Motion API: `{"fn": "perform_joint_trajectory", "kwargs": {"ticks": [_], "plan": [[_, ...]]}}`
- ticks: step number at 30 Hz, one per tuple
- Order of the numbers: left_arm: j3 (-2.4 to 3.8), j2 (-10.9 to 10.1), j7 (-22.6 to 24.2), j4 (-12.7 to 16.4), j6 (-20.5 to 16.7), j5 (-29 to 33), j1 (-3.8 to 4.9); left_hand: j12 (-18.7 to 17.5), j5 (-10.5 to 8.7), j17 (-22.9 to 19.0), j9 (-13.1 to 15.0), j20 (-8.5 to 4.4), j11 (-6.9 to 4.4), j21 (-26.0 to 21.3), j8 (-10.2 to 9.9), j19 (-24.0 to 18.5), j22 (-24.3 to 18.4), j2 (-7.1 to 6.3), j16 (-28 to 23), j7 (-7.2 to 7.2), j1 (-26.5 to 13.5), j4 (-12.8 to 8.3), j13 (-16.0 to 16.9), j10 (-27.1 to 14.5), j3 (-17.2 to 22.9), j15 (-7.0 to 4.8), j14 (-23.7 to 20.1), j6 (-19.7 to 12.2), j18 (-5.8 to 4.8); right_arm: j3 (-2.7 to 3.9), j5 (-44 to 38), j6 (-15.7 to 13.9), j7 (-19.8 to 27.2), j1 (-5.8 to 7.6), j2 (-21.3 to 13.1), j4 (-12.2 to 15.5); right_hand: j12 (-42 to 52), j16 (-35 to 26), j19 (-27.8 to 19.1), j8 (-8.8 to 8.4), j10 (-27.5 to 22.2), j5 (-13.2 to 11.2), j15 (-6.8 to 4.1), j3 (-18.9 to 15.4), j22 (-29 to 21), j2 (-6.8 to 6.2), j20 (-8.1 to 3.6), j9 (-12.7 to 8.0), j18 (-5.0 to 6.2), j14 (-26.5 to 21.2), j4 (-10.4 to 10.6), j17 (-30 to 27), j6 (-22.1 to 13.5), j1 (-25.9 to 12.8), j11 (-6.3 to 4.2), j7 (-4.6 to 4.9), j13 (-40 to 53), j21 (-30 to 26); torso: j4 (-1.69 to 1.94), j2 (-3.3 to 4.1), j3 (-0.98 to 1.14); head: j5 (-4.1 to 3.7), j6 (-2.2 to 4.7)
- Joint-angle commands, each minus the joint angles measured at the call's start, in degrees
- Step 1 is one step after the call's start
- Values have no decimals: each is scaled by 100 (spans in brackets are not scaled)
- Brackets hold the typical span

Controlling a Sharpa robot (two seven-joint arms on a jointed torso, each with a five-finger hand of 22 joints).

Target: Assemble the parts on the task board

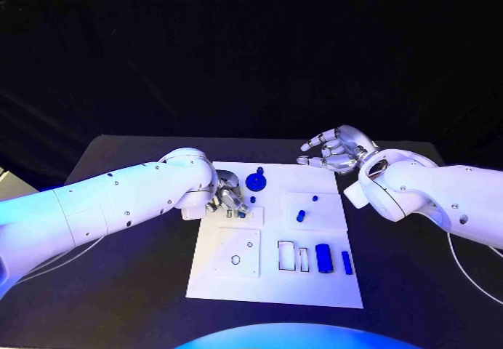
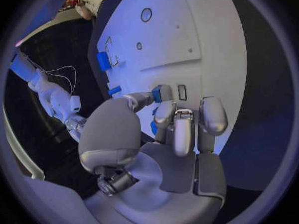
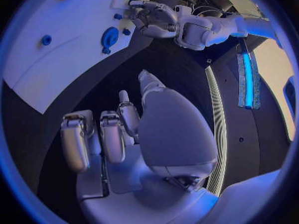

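The white task board (image 1: 275,287) lies in the middle of the black table. My left hand (image 1: 229,198) hovers over its far left part, and in the left wrist view the thumb and a finger pinch a small blue part (image 2: 160,93) just above the board (image 2: 187,35). My right hand (image 1: 336,149) hovers past the board's far right corner, fingers apart and holding nothing; the right wrist view shows this hand (image 3: 118,134) over bare table. A round blue part (image 1: 259,178) stands near the far edge. Two blue bars (image 1: 324,258) lie at the near right.
Small blue parts (image 1: 301,215) stand in the right middle of the board. Rectangular cut-outs (image 1: 286,255) and a round hole (image 1: 236,259) mark its near half. Black table (image 1: 137,291) surrounds the board on both sides.
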Motion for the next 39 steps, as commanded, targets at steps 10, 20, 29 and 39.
{"fn": "perform_joint_trajectory", "kwargs": {"ticks": [10,20,29,39], "plan": [[-21,25,3,5,208,122,-33,33,85,1124,-17,-32,-14,13,-36,32,4,46,29,-30,-107,-1168,45,61,1184,-52,496,93,-70,1,-37,74,39,-4,-2,10,21,-37,559,36,-9,22,-16,-28,1462,51,-2,-8,-15,568,-4,1403,-28,-21,-11,-11,177,-30,1,-1,-2,-4,1],[-21,3,19,32,304,131,-33,57,-54,1163,-68,-55,-52,-6,-94,55,15,-222,47,-92,-564,-970,149,112,414,-76,506,192,-81,1,-37,76,39,-4,-12,13,18,-37,556,41,-12,24,-17,-35,1459,53,-3,-12,-13,568,-6,1404,-29,-19,-12,-11,172,-36,2,-5,-1,-13,-3],[-21,0,24,28,249,122,-33,32,-178,1160,-134,-71,-55,-29,-171,64,3,-224,46,-97,-718,-573,173,102,-321,-85,504,275,-80,1,-37,67,40,-4,-17,18,17,-40,555,43,-14,12,-17,-46,1457,52,-4,-15,-12,567,-2,1398,-31,-31,-11,-11,169,-40,-1,-3,-1,-16,5],[-21,-17,24,22,120,75,-34,11,-203,1136,-155,-72,-49,-40,-198,68,-3,-195,36,-89,-733,-341,171,88,-658,-83,498,286,-80,1,-56,42,28,-4,-25,20,14,-43,553,45,-17,-3,-17,-54,1456,51,-4,-16,-12,565,0,1393,-31,-40,-11,-11,165,-43,-4,-2,-3,-24,12]]}}
